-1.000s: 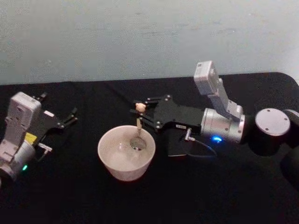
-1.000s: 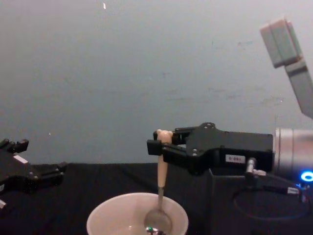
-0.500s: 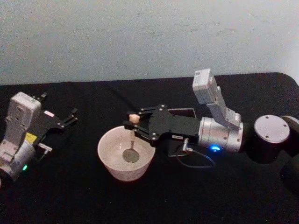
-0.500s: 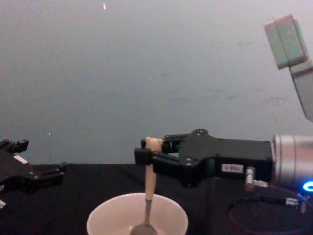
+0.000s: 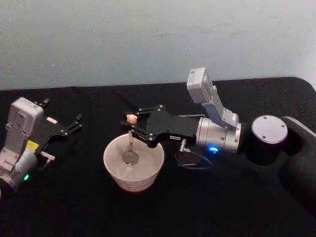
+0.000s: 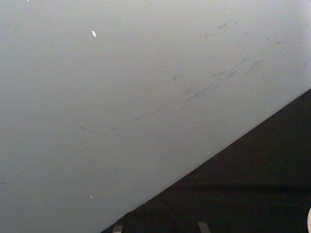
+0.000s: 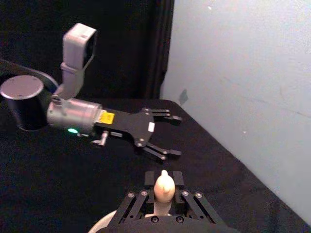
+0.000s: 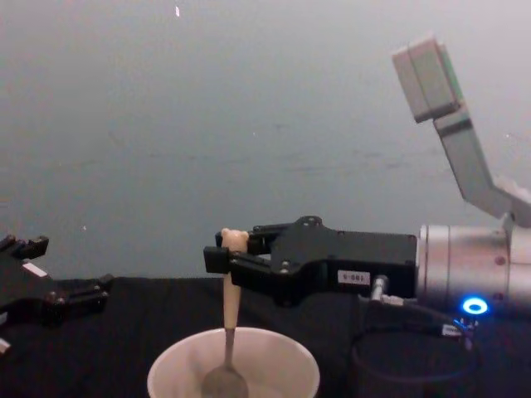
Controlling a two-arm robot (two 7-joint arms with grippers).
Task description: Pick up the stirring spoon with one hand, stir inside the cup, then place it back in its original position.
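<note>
On the black counter (image 5: 212,207), nearest the robot's body, sits the wide cream cup (image 5: 133,168), its rim open to the room. The stirring spoon (image 5: 130,143) stands almost upright inside it. The small metal bowl is down low in the cup, left of the middle in the head view, and the beige handle rises clear of the rim. From the chest view the spoon (image 8: 228,332) reads as a straight vertical line dropping into the cup (image 8: 241,352), with the little bear head at the top.

Just above and behind the cup, the right gripper (image 5: 131,127) reaches in level from the right side. Its jaws are closed tight on the top of the handle, right under the bear head. A blue light glows on the silver wrist behind it. In the right wrist view the bear head of the spoon (image 7: 164,187) pokes up between the fingers (image 7: 148,191).

Off to the left, well apart from the cup, the left gripper (image 5: 73,124) rests low over the counter. Its jaws are spread wide and hold nothing.

Behind everything runs a plain pale wall (image 5: 148,39).
</note>
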